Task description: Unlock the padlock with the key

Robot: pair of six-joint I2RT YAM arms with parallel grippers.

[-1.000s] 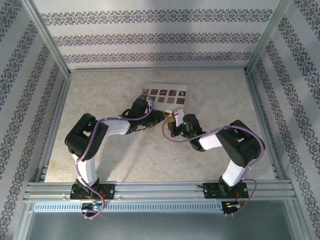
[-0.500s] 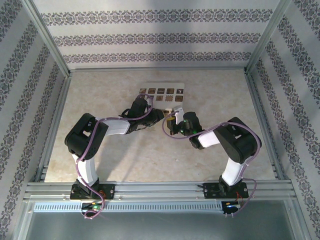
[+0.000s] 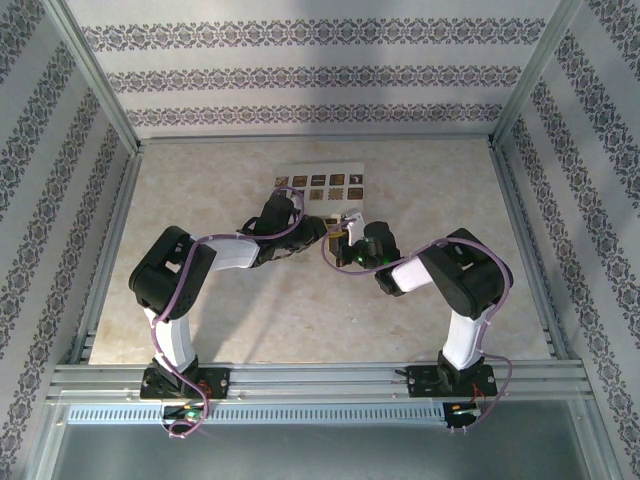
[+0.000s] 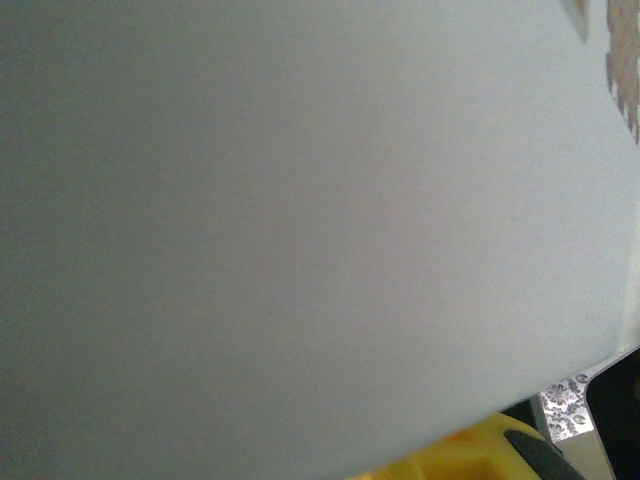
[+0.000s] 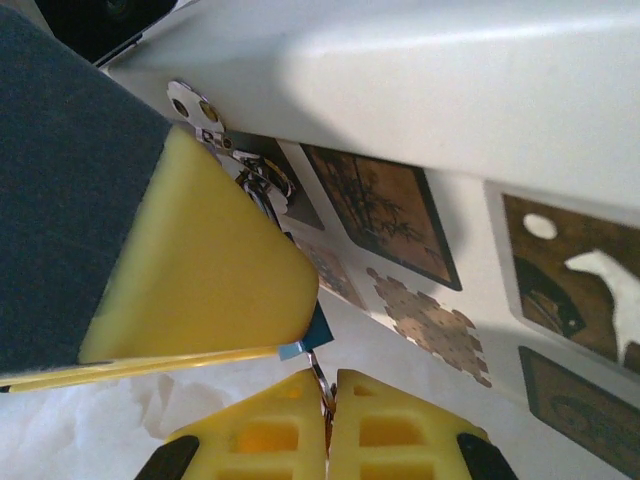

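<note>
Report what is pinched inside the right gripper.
A thin metal piece, likely the key, sticks out of the shut right gripper. The part between the fingers is hidden.

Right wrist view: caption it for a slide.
Right gripper shut on a thin metal piece near the picture sheet.

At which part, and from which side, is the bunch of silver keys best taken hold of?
Probably at the flat round key heads, pads on their two broad faces: they are thin, so an edge grip would likely slip. Come from the upper left of the right wrist view, where they stick out past the yellow block; lower down it crowds the ring.
</note>
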